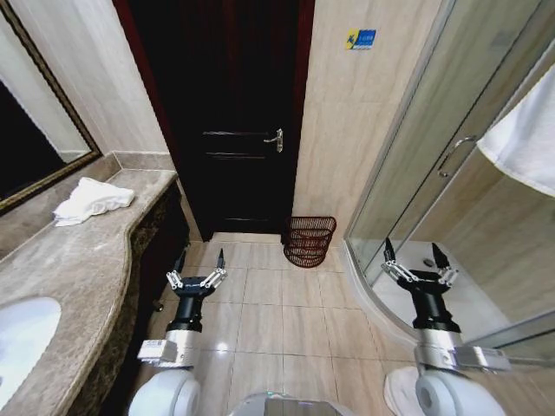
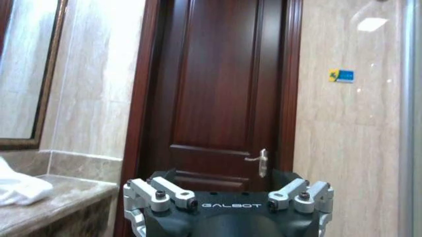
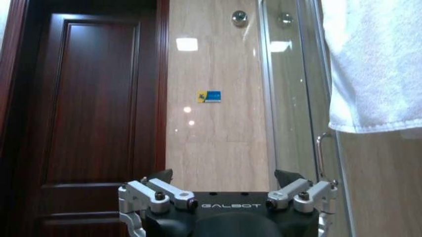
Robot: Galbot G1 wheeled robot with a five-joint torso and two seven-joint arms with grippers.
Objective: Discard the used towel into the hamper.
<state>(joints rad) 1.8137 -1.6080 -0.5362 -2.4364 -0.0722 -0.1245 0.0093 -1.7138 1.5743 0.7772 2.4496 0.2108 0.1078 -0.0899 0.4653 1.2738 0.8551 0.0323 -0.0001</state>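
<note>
The towel (image 1: 94, 199) lay on the bench (image 1: 78, 260) at the left, below the mirror (image 1: 35, 130). The hamper (image 1: 309, 241) stood on the floor against the wall, just right of the door (image 1: 230, 113), with the shower enclosure (image 1: 434, 173) farther right.

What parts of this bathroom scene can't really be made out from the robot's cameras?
- Inside of the hamper: head view, too far off and too small to tell whether anything lies in it.
- White towel on the counter: left wrist view cuts it off at the edge.
- Hanging towel: cut off by the edge in the head and right wrist views.
- Blue sticker: its print is too small to read.
- Sink: cropped by the head view's corner.
</note>
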